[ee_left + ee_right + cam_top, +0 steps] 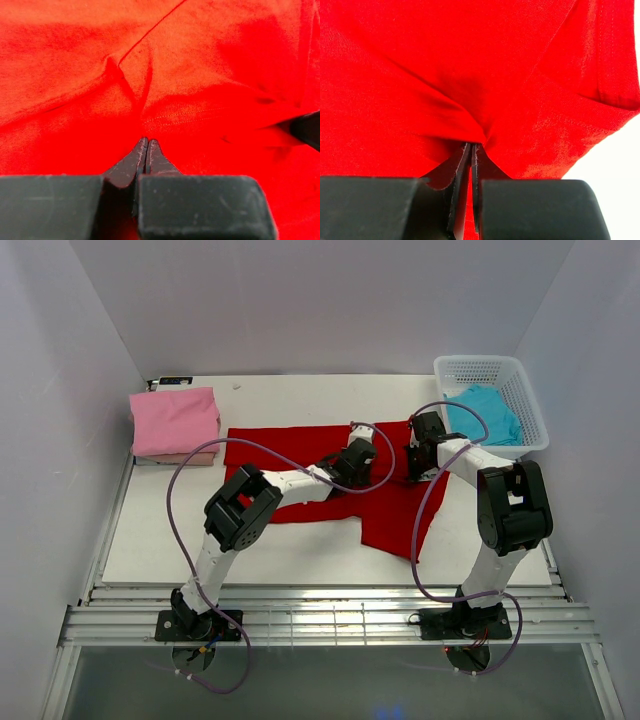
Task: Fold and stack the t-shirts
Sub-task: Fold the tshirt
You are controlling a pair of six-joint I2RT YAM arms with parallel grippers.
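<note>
Soft bright red t-shirt (pixel 300 446) lying rumpled across the far middle of the white desk (pixel 200 540), left end effector (pixel 146 143) and right end effector (pixel 472 146) each pinched tight on a puckered fold (stitched hems showing), square-folded pink t-shirt (pixel 175 418) at the far left corner

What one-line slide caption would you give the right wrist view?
Right pincer shut on a gathered fold of the red t-shirt, white table showing beside it.

You have the spread shirt (pixel 290 438) in the middle of the tabletop (pixel 300 560). Just beside it at the back left lies the stack of folded shirts (pixel 175 420). At the back right stands the basket (pixel 480 367), with another shirt (pixel 485 415) inside.
</note>
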